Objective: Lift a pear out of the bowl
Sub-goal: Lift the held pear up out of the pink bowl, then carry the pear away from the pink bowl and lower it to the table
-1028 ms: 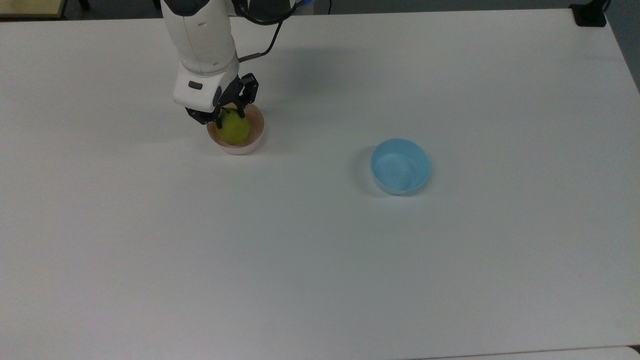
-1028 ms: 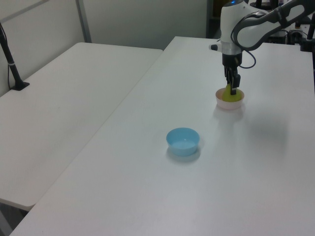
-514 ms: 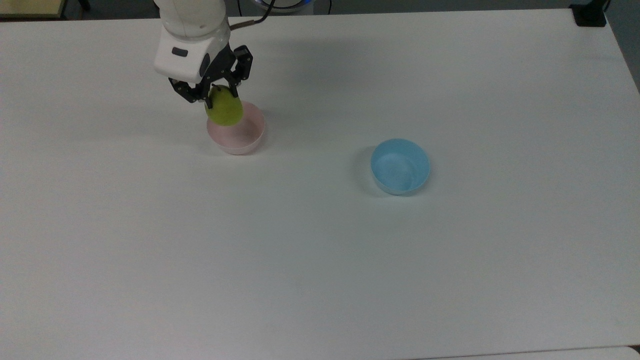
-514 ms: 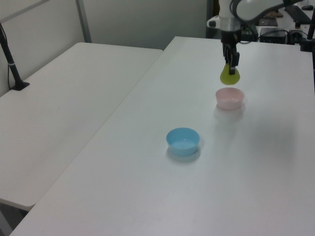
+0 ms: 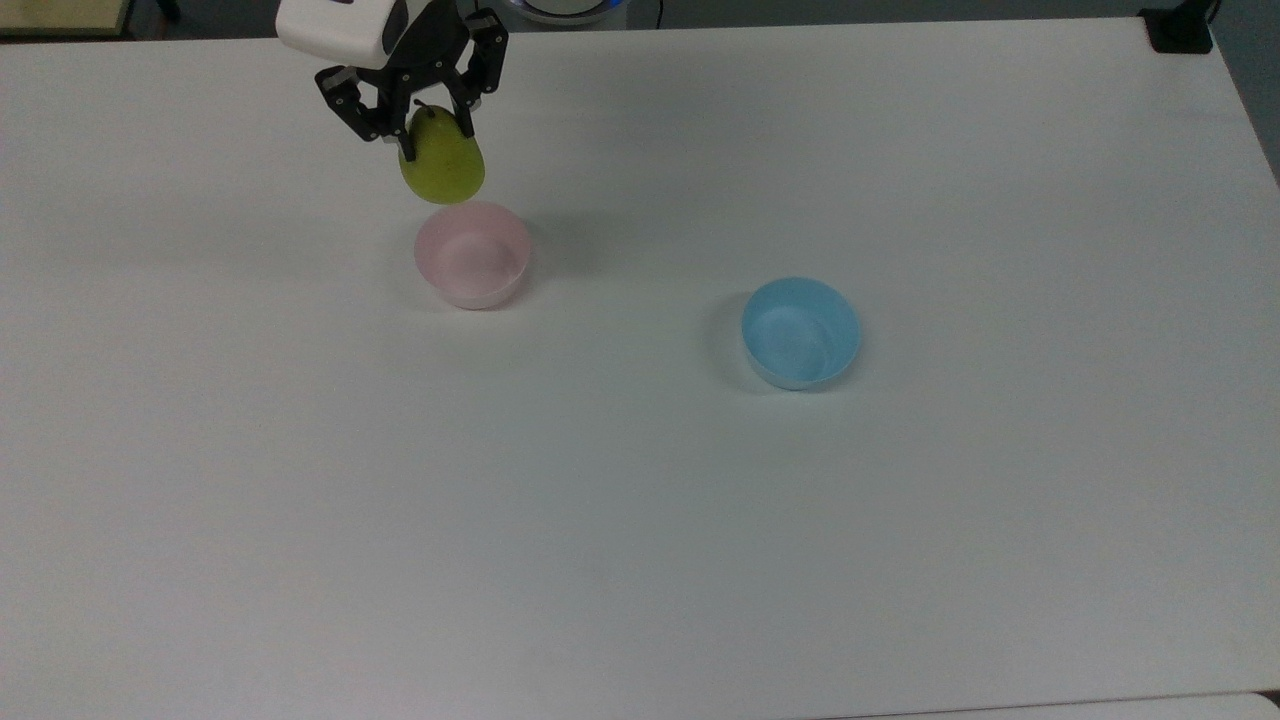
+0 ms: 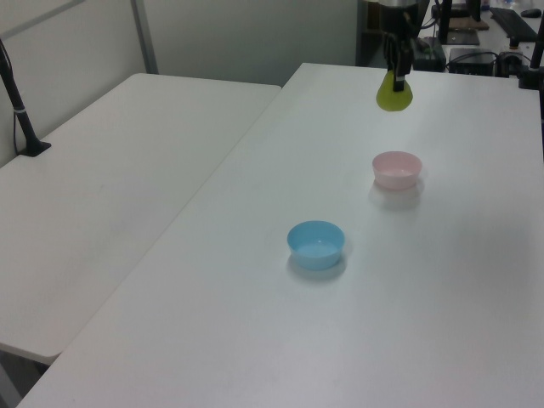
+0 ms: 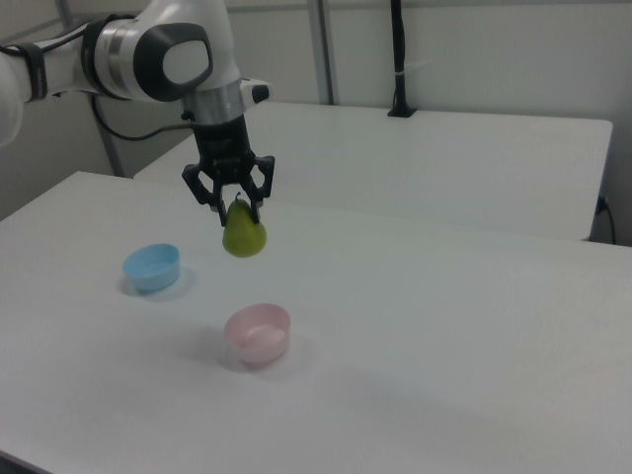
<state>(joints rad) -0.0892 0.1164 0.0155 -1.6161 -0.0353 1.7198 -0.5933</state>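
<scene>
The yellow-green pear (image 5: 443, 162) (image 6: 393, 94) (image 7: 244, 235) hangs in the air, held at its narrow top, stem up. My gripper (image 5: 434, 128) (image 6: 397, 80) (image 7: 237, 212) is shut on the pear. The pale pink bowl (image 5: 472, 254) (image 6: 397, 169) (image 7: 258, 333) stands on the white table with nothing in it. In the right view the pear hangs well above the bowl, clear of its rim.
A light blue bowl (image 5: 800, 332) (image 6: 315, 244) (image 7: 152, 267) stands alone on the white table (image 5: 700, 520), to the top view's right of the pink bowl. A second white table (image 6: 102, 187) adjoins on the left view's left. A black post (image 5: 1180, 28) sits at the top view's far right corner.
The gripper has risen with the pear in it, lifting it out of the pink bowl and well above it. Both bowls have stayed in place.
</scene>
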